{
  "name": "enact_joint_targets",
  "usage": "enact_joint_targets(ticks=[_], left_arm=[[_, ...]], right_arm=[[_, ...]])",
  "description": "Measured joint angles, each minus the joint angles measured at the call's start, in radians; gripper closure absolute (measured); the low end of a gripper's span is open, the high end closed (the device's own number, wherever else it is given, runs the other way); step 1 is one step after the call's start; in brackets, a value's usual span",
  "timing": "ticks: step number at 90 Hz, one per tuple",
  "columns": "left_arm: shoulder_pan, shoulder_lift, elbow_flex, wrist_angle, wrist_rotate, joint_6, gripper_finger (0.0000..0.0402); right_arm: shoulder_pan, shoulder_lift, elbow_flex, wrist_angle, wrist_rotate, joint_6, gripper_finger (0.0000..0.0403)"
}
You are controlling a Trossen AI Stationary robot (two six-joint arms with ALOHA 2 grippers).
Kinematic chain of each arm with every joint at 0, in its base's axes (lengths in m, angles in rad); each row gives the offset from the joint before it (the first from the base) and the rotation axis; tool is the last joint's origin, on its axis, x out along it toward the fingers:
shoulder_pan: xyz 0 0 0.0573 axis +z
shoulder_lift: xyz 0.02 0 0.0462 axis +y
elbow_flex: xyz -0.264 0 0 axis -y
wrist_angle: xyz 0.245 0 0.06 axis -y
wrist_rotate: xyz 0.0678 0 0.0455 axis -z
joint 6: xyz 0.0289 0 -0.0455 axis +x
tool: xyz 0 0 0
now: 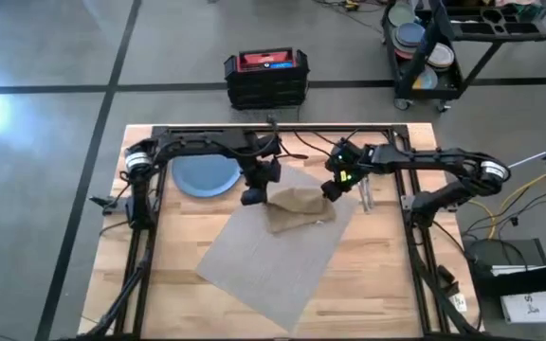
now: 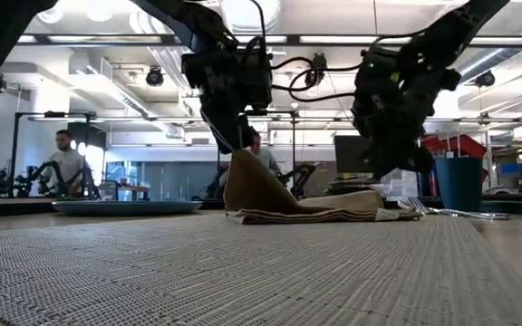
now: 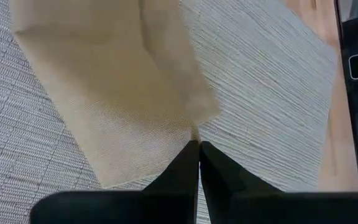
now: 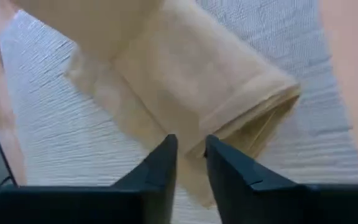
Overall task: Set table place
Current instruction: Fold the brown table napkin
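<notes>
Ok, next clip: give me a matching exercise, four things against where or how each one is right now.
Things:
1. napkin
2. plate
3. cutlery
4. left claw

States:
a. bare wood right of the placemat
b. shut on a raised corner
c. on the placemat, one corner lifted
d. wood left of the placemat

Pairs: 1-c, 2-d, 3-a, 4-b

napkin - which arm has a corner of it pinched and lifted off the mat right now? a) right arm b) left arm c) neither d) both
b: the left gripper has its fingers shut on a corner of the napkin, which rises to a peak under it in the low view, while the right gripper hangs just over the other end with a small gap between its fingers.
</notes>
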Motion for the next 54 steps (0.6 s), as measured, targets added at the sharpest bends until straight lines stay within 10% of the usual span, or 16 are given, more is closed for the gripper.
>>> enact_joint_targets(ticks=[23,54], left_arm=[[-0.015,0.0,-0.001,-0.001,0.025,0.03,0.0402],[-0.017,0.0,-0.001,0.0,0.025,0.056,0.0402]], right_arm=[[0.015,-0.028,-0.126,0.218,0.004,0.213,0.022],[0.017,-0.028,-0.162,0.24,0.076,0.254,0.0239]])
